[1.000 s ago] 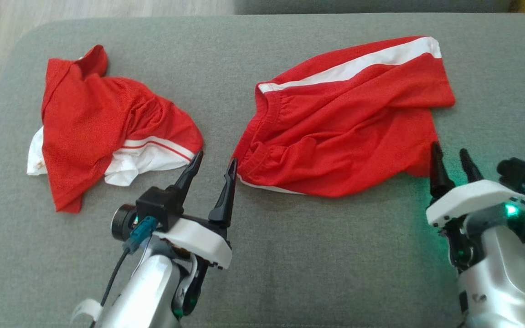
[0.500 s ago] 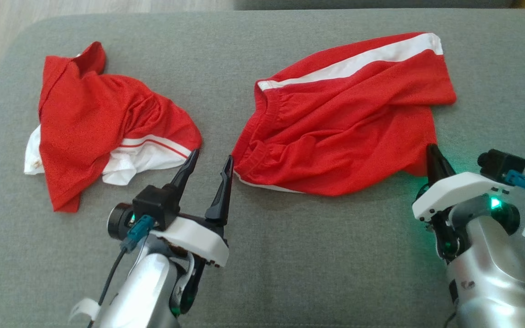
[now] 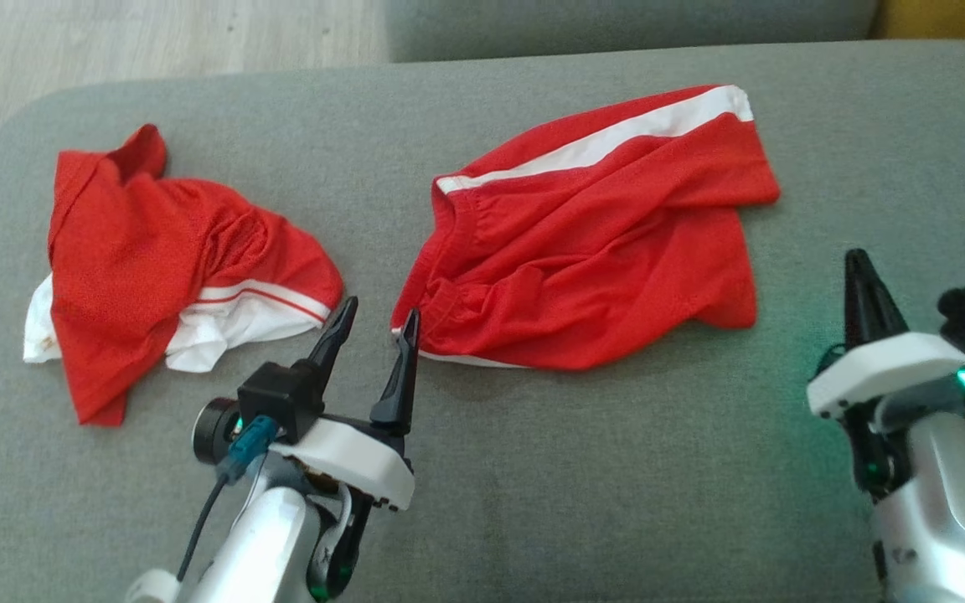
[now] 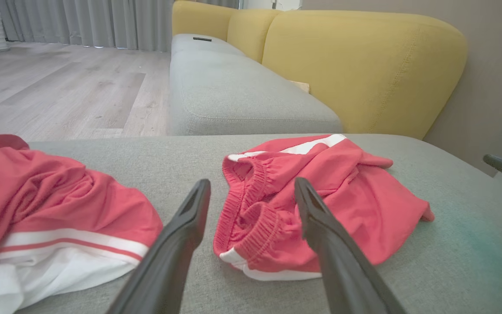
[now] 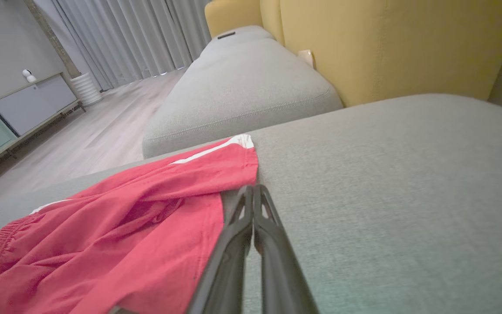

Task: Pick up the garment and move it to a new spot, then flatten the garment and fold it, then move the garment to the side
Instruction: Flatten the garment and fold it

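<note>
In the head view, the red shorts point(image 3: 591, 243) were spotted lying rumpled mid-way across the grey cushion point(image 3: 533, 486), with the white stripe along the far edge and the gathered waistband point(image 3: 432, 268) turned to the left. The left gripper point(image 3: 379, 311) was seen with fingers spread and nothing in them, tips just beside the waistband corner. The right gripper point(image 3: 858, 264) was moving to the right of the leg hem but clear of it, fingers pressed together and also empty. A second red and white garment point(image 3: 172, 268) was heaped well off to the left. The pickup looked like the step in hand, and it'd probably be done best with one pinch at each end so the cloth gets lifted stretched rather than bunched.

In the left wrist view, the waistband was framed right between the spread fingers, so a low push forward and a pinch on that thick elastic ridge would be favoured; the ruched band looked far grippier than the thin body fabric.

In the right wrist view, the hem of the shorts point(image 5: 124, 244) was seen just left of the closed fingertips, so those would need to be opened and slid under the edge first. The fabric read as a light, slightly shiny mesh knit, draped in soft folds over the coarse woven cushion.
</note>
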Tool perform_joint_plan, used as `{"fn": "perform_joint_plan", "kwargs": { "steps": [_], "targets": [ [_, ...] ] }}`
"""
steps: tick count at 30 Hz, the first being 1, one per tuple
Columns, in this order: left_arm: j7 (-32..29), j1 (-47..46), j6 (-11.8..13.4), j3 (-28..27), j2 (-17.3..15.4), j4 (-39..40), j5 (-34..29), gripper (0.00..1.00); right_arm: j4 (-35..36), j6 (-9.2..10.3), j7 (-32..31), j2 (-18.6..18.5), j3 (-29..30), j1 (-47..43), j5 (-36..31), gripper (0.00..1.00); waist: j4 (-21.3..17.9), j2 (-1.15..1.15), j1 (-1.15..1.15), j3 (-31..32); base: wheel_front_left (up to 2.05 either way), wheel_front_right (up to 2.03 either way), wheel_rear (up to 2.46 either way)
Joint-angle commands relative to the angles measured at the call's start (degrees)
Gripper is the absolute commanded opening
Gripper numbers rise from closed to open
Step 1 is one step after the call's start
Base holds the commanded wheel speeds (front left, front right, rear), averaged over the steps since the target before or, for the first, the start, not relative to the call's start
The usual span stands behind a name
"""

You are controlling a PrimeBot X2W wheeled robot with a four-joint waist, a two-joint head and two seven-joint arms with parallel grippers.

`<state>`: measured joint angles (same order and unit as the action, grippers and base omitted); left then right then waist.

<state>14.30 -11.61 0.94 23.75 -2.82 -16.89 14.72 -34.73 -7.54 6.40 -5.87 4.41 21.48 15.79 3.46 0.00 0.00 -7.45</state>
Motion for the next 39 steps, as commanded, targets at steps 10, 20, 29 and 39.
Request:
{"fn": "perform_joint_plan", "kwargs": {
  "steps": [10,20,29,39],
  "targets": [
    [0.7,-0.4,0.3,-0.9,-0.1,2.8,1.3,1.00,15.5,0.05,-6.7,0.0,1.4,-6.5,-0.8,0.02,0.0,0.00,0.00,1.5,0.00,0.00,0.00],
    [0.7,0.9,0.4,-2.8,-0.1,5.6,0.8,1.00,23.8,0.05,3.1,2.1,-2.7,-12.0,-1.1,1.00,0.1,0.00,0.00,2.5,0.00,0.00,0.00],
    [0.7,4.6,1.3,-6.4,-0.1,10.1,1.0,1.00,25.9,0.05,7.8,2.9,-5.2,-17.7,-3.0,1.00,0.1,0.00,0.00,4.1,0.00,0.00,0.00],
    [0.7,8.8,1.5,-8.0,-0.1,14.2,0.9,1.00,24.9,0.05,8.6,3.0,-6.6,-20.4,-2.1,1.00,1.2,0.00,0.00,4.3,0.00,0.00,0.00]
  ]
}}
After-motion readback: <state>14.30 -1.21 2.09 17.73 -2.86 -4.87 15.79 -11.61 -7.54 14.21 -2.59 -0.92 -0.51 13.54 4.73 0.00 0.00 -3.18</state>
